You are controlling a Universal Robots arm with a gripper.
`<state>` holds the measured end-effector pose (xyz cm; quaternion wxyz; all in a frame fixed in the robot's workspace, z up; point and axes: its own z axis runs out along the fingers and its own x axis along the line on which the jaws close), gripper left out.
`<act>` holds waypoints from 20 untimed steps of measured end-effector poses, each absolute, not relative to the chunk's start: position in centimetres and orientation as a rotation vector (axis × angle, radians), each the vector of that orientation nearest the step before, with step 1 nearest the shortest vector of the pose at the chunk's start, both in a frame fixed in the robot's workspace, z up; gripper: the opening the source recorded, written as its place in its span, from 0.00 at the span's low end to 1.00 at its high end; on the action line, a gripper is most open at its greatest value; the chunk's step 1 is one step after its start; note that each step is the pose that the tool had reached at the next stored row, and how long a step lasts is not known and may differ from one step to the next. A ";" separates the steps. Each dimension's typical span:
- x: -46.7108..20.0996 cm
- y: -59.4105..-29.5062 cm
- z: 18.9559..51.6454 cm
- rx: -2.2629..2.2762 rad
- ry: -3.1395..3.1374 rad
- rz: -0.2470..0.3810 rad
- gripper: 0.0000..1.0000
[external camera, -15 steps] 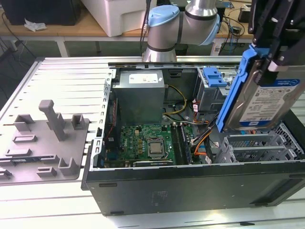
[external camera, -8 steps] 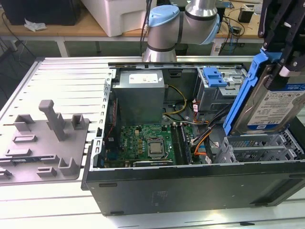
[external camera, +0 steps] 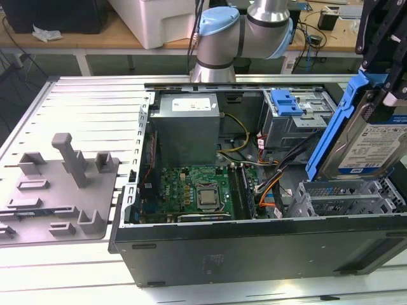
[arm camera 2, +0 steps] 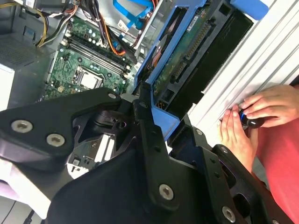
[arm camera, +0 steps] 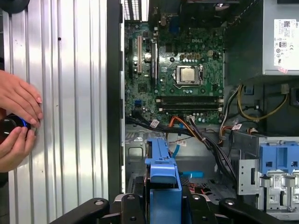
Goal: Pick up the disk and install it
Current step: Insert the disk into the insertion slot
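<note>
While the gripper [arm camera: 162,207] is clamped on the disk [external camera: 372,149], gripping its blue frame from both sides, the disk hangs tilted and nearly on edge just above the metal drive cage [external camera: 346,197], at the corner of the open computer case [external camera: 254,248] on the exterior view's right. Doing this step well looks to be a matter of alignment: the blue frame should run parallel with the cage walls before it goes lower, and the tilt needs squaring so that no corner catches. The bundle of black and orange cables [external camera: 273,184] lies close beside the cage and could snag. The case rests on a ribbed metal table [external camera: 82,101], with a grey moulded fixture [external camera: 60,190] well apart on the exterior view's left. A person's hands [arm camera: 16,123] rest on the table just beside the case wall, holding a small dark object. Workbenches [external camera: 70,39] stand behind the arm.
</note>
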<state>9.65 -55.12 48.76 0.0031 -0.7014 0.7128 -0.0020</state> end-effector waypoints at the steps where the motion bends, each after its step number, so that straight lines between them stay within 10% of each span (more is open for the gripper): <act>1: 9.7 -55.1 48.7 -2.196 2.237 -0.005 0.36; 20: 10.4 -55.1 47.7 -2.165 2.257 0.006 0.36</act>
